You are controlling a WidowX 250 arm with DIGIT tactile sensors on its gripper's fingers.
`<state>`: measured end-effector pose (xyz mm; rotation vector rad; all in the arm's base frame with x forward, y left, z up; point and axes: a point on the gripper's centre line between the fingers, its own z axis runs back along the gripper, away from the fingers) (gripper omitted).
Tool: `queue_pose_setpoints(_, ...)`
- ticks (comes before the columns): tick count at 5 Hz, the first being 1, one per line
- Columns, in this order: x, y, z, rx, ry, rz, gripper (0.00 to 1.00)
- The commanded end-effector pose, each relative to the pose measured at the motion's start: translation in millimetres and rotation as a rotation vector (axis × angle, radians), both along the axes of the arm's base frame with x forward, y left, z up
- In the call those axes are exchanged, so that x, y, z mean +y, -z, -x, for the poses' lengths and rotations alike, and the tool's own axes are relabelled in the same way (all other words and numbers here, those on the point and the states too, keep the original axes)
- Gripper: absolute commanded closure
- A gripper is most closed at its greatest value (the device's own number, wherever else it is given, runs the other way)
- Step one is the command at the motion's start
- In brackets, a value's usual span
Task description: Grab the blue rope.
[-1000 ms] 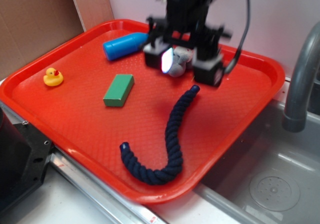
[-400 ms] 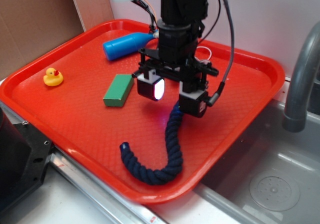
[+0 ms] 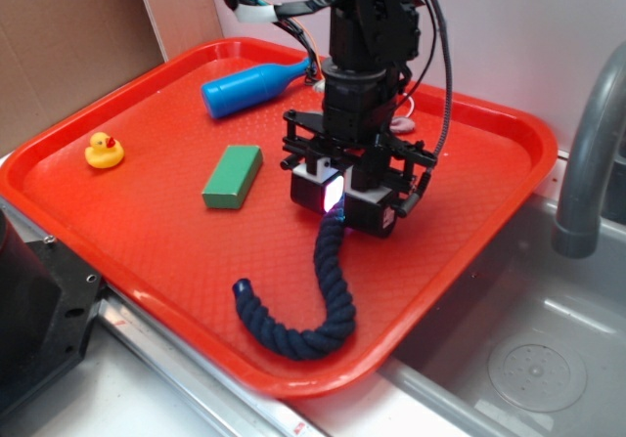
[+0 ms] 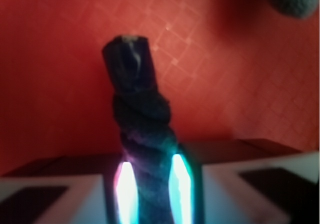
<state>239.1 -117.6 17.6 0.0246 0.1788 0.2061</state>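
A: Where is the blue rope?

B: It lies on the red tray, curved like a J. Its hook end rests near the tray's front rim, and its long leg runs up toward the tray's middle, where the upper end sits between the fingers of the pincer.

A: So the pincer has it?

B: The wrist view shows the rope passing between two glowing pads, which press it from both sides. The bound tip sticks out beyond them, above the tray floor. The pincer is narrow and clamped on the rope near that end.

A: What else sits on the tray?

B: A green block lies left of the pincer, apart from the rope. A small yellow duck stands farther left, near the tray's left rim. A bright blue bottle lies on its side toward the tray's back rim. Something grey shows at the wrist view's upper corner, too blurred to name.

A: And beyond the tray?

B: A metal sink with a grey faucet lies to its right.
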Motion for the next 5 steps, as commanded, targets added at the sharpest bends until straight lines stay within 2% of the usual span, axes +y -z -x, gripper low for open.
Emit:
queue_pose_setpoints(1,5,-31,1,-0.048,-0.019,0.005,1.00)
queue_pose_setpoints(2,4,-81,1,-0.161,-0.024,0.052,1.00)
queue_pose_setpoints(3,0,-131,8,-0.291,0.117,0.056,1.00)
queue_pose_setpoints(4,12,-180,20,-0.387,0.133,0.092,1.00)
queue_pose_setpoints(5,13,-230,23,-0.386,0.148,0.107,1.00)
